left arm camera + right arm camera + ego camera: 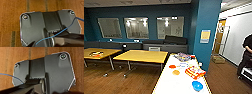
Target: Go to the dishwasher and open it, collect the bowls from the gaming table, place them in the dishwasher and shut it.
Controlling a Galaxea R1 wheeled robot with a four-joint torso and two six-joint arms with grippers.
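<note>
hands: above floor | bowls (197, 85): on gaming table (169, 85)

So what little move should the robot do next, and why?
Probably roll forward a bit along the white table. The bowls lie apart on it: a red-orange one, an orange one and a blue one nearest the camera. Both wrist views look down on brown floor, so the arms seem low and not yet over the table.
</note>
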